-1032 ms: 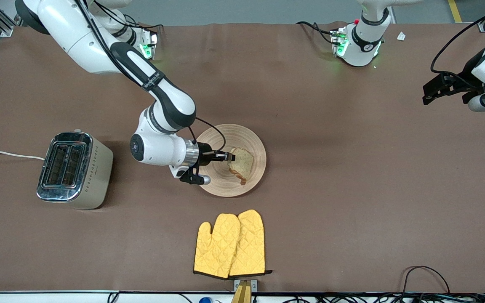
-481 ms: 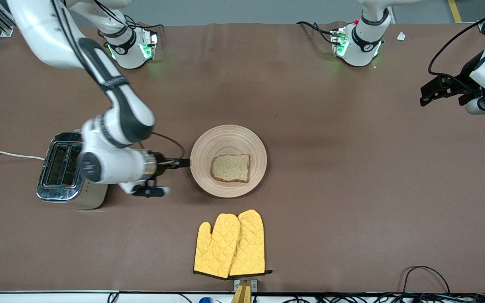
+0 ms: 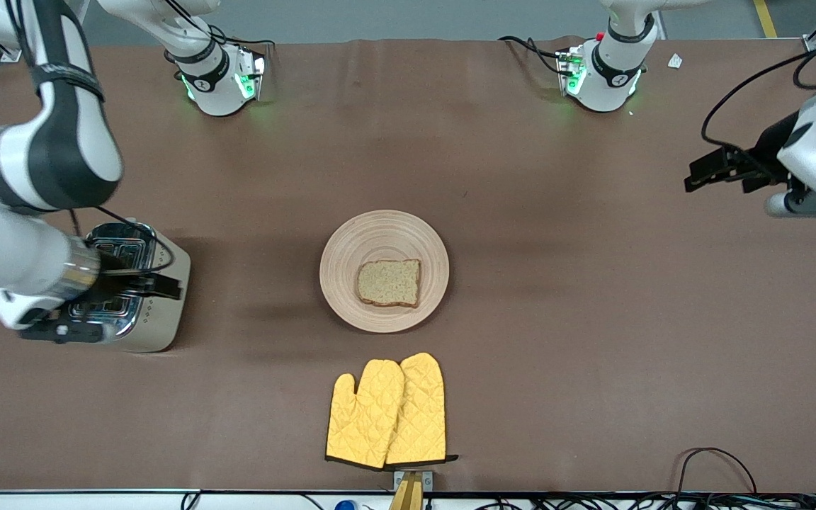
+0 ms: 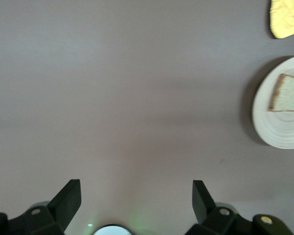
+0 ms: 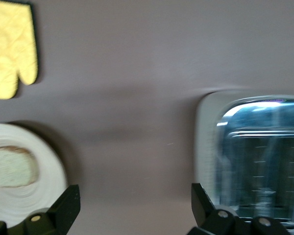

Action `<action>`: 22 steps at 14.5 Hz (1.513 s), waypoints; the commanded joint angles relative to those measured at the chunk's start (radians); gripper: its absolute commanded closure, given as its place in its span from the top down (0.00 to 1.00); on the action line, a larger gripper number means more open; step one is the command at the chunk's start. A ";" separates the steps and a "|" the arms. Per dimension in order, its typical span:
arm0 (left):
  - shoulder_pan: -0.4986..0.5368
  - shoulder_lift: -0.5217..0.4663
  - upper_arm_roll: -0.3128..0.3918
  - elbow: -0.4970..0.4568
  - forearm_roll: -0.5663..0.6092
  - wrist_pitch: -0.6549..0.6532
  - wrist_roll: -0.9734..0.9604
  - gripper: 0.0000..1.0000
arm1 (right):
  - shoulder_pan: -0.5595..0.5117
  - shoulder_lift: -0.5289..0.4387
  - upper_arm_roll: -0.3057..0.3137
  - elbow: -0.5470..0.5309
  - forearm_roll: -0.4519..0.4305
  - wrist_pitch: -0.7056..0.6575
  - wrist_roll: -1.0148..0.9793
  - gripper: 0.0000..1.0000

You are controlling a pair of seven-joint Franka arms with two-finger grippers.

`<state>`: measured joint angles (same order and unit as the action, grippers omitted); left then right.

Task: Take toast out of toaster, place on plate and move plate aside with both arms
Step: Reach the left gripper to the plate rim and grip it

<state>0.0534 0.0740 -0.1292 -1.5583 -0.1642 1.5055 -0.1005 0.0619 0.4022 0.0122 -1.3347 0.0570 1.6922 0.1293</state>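
The toast (image 3: 389,282) lies flat on the round pale wooden plate (image 3: 351,244) in the middle of the table. Both also show in the left wrist view, toast (image 4: 289,99) on plate (image 4: 279,132), and in the right wrist view, toast (image 5: 10,168) on plate (image 5: 44,171). My right gripper (image 3: 167,286) is open and empty, up over the toaster (image 3: 146,326). My left gripper (image 3: 698,177) is open and empty, over bare table toward the left arm's end.
A silver two-slot toaster stands toward the right arm's end, seen also in the right wrist view (image 5: 255,152). A pair of yellow quilted oven mitts (image 3: 388,412) lies nearer the front camera than the plate. Cables run along the front edge.
My right gripper let go of the toast, which now lies flat on the plate, and drew back from the plate to over the toaster. My left gripper drifted slightly toward the plate.
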 commanded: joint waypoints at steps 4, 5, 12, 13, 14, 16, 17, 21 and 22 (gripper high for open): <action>0.011 0.199 -0.001 0.000 -0.196 0.116 0.132 1.00 | 0.026 -0.213 -0.166 -0.053 -0.017 -0.061 -0.059 1.00; 0.011 0.228 -0.001 -0.009 -0.236 0.139 0.171 1.00 | 0.026 -0.242 -0.172 -0.066 -0.028 -0.077 -0.054 1.00; -0.004 0.412 -0.104 -0.091 -0.438 0.392 0.309 1.00 | 0.030 -0.405 -0.167 -0.250 -0.083 -0.055 -0.060 1.00; -0.006 0.447 -0.110 -0.094 -0.486 0.421 0.365 0.97 | 0.030 -0.404 -0.167 -0.247 -0.083 -0.058 -0.060 1.00; -0.006 0.481 -0.124 -0.100 -0.542 0.452 0.425 0.96 | 0.030 -0.401 -0.167 -0.242 -0.083 -0.078 -0.062 1.00; -0.015 0.519 -0.151 -0.135 -0.630 0.519 0.513 0.90 | 0.033 -0.398 -0.167 -0.210 -0.083 -0.117 -0.060 1.00; -0.017 0.535 -0.173 -0.161 -0.667 0.568 0.562 0.87 | 0.035 -0.398 -0.167 -0.205 -0.083 -0.117 -0.059 1.00; -0.032 0.641 -0.236 -0.192 -0.875 0.706 0.825 0.76 | 0.029 -0.398 -0.167 -0.205 -0.069 -0.117 -0.059 1.00; -0.046 0.661 -0.237 -0.192 -0.914 0.728 0.867 0.74 | 0.027 -0.398 -0.166 -0.205 -0.069 -0.117 -0.060 1.00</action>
<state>0.0183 0.7011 -0.3494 -1.7470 -1.0054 2.1872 0.6734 0.0865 0.0262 -0.1530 -1.5285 -0.0038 1.5844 0.0669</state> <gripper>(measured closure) 0.207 0.000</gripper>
